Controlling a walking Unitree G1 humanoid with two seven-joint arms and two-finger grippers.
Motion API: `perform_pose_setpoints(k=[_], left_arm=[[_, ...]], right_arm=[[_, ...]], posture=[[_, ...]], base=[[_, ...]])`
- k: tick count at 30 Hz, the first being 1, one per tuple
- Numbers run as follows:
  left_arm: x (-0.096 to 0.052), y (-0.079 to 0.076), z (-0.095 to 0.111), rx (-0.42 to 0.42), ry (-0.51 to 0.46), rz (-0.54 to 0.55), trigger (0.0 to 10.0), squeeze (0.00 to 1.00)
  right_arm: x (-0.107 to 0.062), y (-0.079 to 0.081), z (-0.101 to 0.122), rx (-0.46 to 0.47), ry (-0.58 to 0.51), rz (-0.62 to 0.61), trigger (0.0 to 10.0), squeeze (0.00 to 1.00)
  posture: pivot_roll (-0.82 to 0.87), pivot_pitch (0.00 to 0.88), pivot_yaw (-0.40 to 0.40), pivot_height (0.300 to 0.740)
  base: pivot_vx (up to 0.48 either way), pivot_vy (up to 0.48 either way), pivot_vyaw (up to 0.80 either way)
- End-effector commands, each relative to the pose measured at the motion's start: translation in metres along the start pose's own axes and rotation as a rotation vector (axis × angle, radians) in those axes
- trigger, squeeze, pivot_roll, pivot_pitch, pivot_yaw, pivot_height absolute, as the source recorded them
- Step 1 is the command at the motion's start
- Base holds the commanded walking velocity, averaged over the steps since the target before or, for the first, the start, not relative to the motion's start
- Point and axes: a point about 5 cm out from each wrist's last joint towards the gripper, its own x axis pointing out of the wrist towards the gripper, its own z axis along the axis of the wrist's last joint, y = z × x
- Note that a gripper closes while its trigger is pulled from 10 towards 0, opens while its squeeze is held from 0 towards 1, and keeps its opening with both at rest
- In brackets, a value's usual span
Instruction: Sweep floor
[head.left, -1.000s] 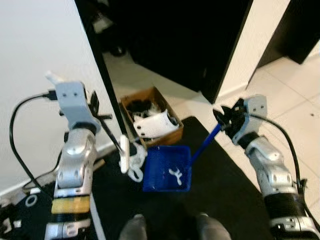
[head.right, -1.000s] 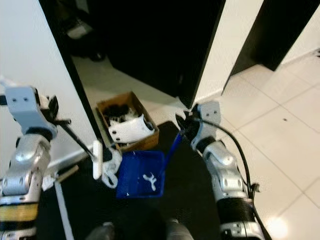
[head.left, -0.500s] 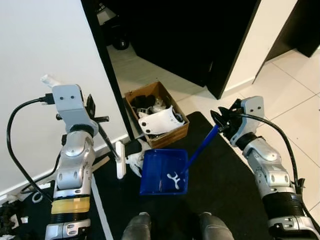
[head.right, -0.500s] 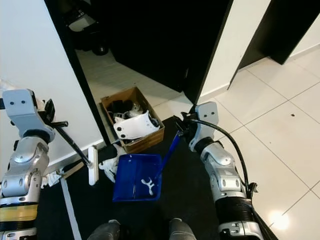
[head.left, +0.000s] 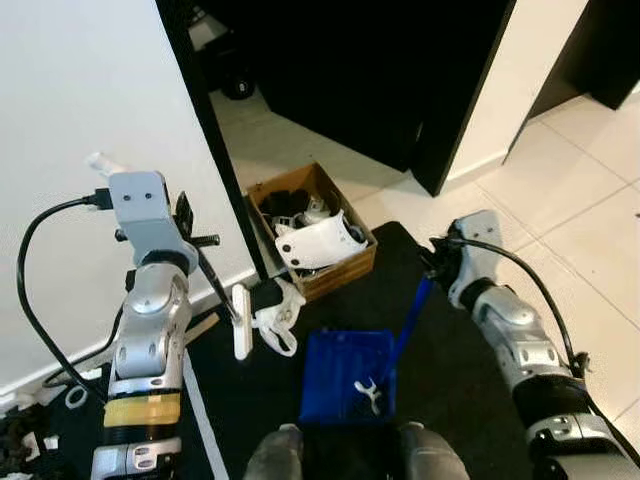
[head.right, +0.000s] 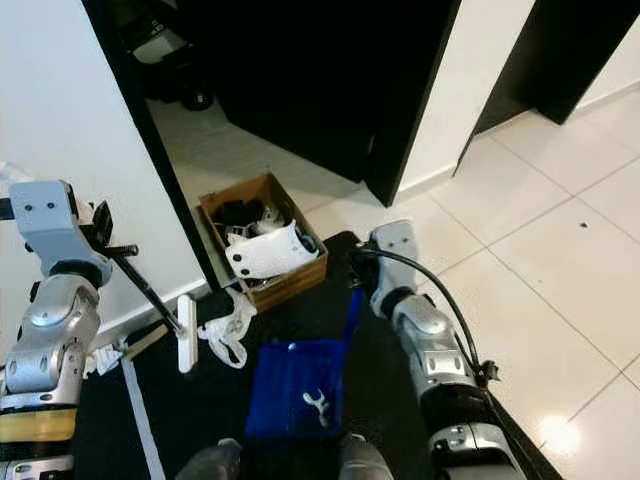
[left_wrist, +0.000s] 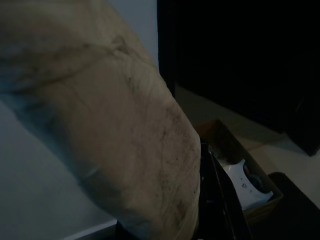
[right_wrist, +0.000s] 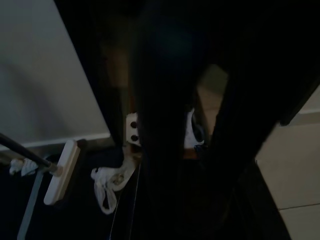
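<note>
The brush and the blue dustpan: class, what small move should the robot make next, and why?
Probably draw the brush in the left gripper toward the blue dustpan. The crumpled white scrap lies on the black mat beside the brush head, outside the pan that the right gripper holds by its handle.

The dustpan (head.left: 345, 377) is bright blue with a blue handle (head.left: 410, 315), and a small white scrap (head.left: 366, 392) lies in it. It sits on a black mat (head.left: 455, 380). The brush (head.left: 240, 320) has a white head on a black stick. Beside it lies a crumpled white bag (head.left: 277, 318). The cardboard box (head.left: 352, 266) is brown, holding a white curved shell (head.left: 318, 242) and dark odds and ends. The floor tiles (head.left: 570, 190) are pale cream, the wall (head.left: 90, 90) white, the door frame (head.left: 205, 130) black. Both arms are silver with black cables.
</note>
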Motion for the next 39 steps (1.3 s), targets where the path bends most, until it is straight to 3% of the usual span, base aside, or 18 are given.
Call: perform_pose_setpoints(k=[1,15,29,30,32,39], left_arm=[[-0.001,0.006,0.001,0.031,-0.003,0.015,10.0,0.00],[-0.008,0.012,0.001,0.039,0.007,0.026,10.0,0.00],[-0.015,0.012,-0.008,0.046,0.039,0.033,10.0,0.00],[-0.015,0.012,-0.008,0.048,0.041,0.033,10.0,0.00],[-0.016,0.013,-0.008,0.049,0.043,0.034,10.0,0.00],[-0.016,0.012,-0.008,0.051,0.043,0.032,10.0,0.00]], right_arm=[[0.005,0.001,0.009,-0.030,-0.048,0.009,10.0,0.00],[0.016,0.005,0.008,-0.083,-0.038,0.021,10.0,0.00],[0.014,0.002,-0.014,-0.150,0.082,-0.015,10.0,0.00],[0.014,0.002,-0.015,-0.150,0.086,-0.017,10.0,0.37],[0.013,0.002,-0.017,-0.152,0.091,-0.022,10.0,1.00],[0.013,-0.001,-0.014,-0.146,0.068,-0.030,10.0,1.00]], posture=[[0.02,0.127,0.045,0.740],[0.05,0.168,0.043,0.740],[0.06,0.196,0.041,0.740],[0.06,0.198,0.041,0.740],[0.06,0.198,0.041,0.740],[0.05,0.197,0.040,0.740]], base=[[0.000,0.000,0.00],[0.000,0.000,0.00],[0.000,0.000,0.00],[0.000,0.000,0.00],[0.000,0.000,0.00],[0.000,0.000,0.00]])
